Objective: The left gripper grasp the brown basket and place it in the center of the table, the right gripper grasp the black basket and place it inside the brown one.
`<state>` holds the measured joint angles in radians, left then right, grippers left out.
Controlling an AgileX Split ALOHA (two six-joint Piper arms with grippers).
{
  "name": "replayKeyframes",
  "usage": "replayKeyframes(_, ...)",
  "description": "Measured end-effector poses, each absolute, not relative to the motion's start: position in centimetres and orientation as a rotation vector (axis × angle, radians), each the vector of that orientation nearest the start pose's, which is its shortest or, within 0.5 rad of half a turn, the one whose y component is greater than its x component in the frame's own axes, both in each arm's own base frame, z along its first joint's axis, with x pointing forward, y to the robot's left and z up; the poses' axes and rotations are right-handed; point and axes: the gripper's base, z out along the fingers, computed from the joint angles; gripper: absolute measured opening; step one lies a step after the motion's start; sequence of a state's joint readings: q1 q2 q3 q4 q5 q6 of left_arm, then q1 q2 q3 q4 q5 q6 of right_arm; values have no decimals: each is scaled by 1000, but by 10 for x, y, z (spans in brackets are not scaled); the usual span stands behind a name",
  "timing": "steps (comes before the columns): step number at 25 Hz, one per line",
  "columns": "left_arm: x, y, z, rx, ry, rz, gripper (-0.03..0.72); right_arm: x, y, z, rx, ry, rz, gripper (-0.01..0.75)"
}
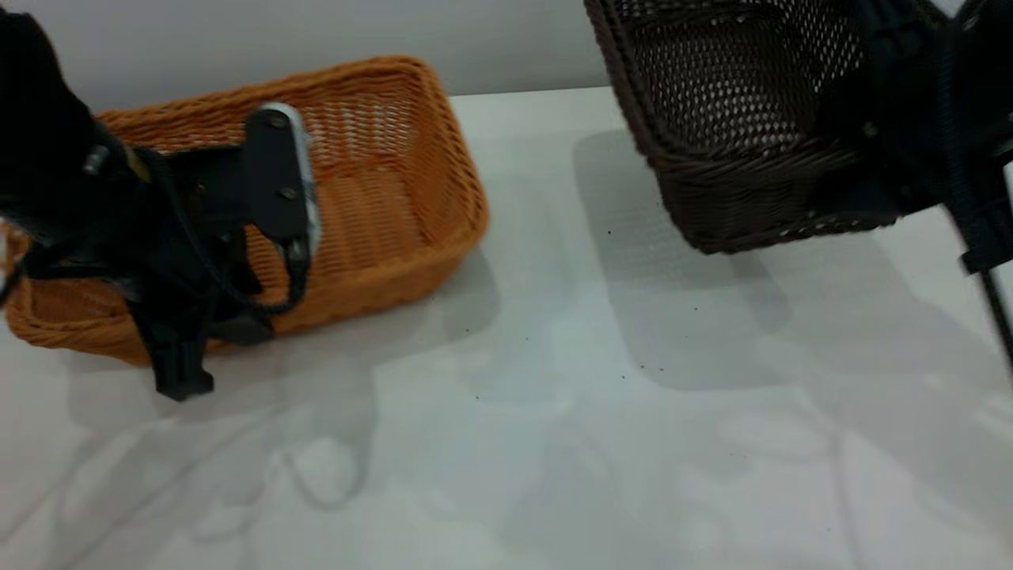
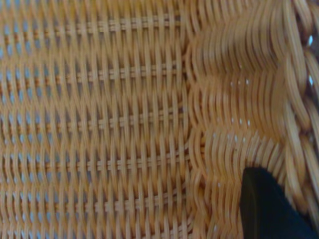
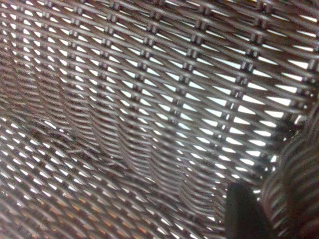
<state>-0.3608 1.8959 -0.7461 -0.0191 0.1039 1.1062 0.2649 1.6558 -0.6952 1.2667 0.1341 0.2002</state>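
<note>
Brown basket (image 1: 380, 198) clamped by left pincer (image 1: 186, 348); black basket (image 1: 736, 119) hangs from right pincer (image 1: 886, 182).

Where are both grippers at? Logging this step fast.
Left gripper: shut on the brown basket.
Right gripper: shut on the black basket, lifted off the table.

Brown basket (image 1: 380, 206) left of black basket (image 1: 744, 119)

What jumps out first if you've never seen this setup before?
The black basket hangs tilted in the air at the upper right, gripped by the right gripper and casting a shadow on the white table. At the left, the brown basket is tipped up on one side, with the left gripper clamped on its near wall.
</note>
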Motion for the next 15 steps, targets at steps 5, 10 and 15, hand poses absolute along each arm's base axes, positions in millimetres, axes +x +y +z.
replayKeyframes(5,269,-138,86,1946,1965,162,106,286,63,155,1441,2285,833,241)
replayKeyframes(10,250,-168,92,2044,1856,126,106,286,48,156,1413,2323,861,241)
replayKeyframes(15,235,-184,101,2041,1847,74,105,292,40,161,1361,2315,865,241)
